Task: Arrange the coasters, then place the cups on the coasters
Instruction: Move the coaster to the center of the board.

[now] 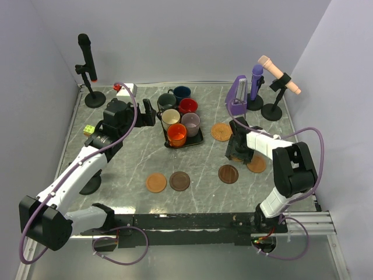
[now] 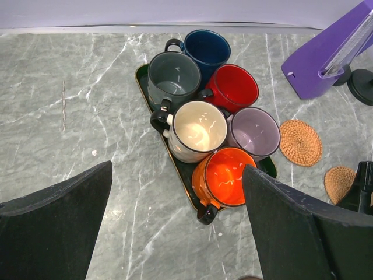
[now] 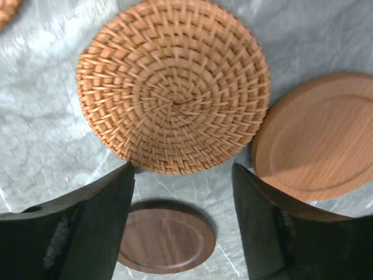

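Six cups stand packed in a black tray (image 1: 199, 140): navy (image 2: 207, 49), dark grey-green (image 2: 173, 76), red (image 2: 234, 87), cream (image 2: 198, 129), mauve-grey (image 2: 254, 131), orange (image 2: 226, 178). My left gripper (image 2: 178, 233) hovers open just left of the tray, near the orange cup. My right gripper (image 3: 180, 169) is open, and the near edge of a woven coaster (image 3: 173, 84) sits at its fingertips. A tan coaster (image 3: 317, 137) lies to the right of it. A dark brown coaster (image 3: 166, 236) lies below, between the fingers. Another woven coaster (image 1: 221, 131) lies by the tray. A tan coaster (image 1: 156, 182) and a dark brown coaster (image 1: 179, 181) lie near the front.
A black microphone on a stand (image 1: 87, 64) is at the back left. A purple stand (image 1: 238, 96), a purple microphone (image 1: 256, 79) and a peach one (image 1: 280, 73) are at the back right. A white and red object (image 1: 125, 88) and a green die (image 1: 88, 130) lie on the left.
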Motion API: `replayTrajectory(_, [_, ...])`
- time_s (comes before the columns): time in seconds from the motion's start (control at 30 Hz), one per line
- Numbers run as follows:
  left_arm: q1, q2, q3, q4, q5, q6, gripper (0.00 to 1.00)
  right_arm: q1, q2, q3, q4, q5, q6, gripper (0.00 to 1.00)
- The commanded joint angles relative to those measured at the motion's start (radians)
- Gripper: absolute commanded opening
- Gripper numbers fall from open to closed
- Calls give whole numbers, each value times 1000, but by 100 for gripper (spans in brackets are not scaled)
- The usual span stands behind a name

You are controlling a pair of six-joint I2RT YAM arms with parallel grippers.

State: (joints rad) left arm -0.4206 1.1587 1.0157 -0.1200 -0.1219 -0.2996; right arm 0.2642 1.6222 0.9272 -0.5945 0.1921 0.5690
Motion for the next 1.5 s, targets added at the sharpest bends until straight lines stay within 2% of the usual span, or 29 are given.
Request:
replayTrajectory(0.0, [-6,-14,4,37,-18,10,97,-29,44,53,-44,17,-9,72])
replayTrajectory(0.87, [-6,15,0,37,-38,19,97,-172,334,461,-157,30,-195,75])
replayTrajectory(1.03, [-4,25,0,37,-39,20,97,-174,265,444,-125,12,-238,77])
replayTrajectory(1.27, [-6,36,1,36,-36,20,97,-223,104,351,-61,-35,-225,91])
replayTrajectory(1.4, [-6,39,3,34,-41,24,97,-302,105,317,-28,-108,-213,89])
replayTrajectory(1.47, [-6,42,3,34,-47,25,97,-328,119,312,-24,-129,-202,85])
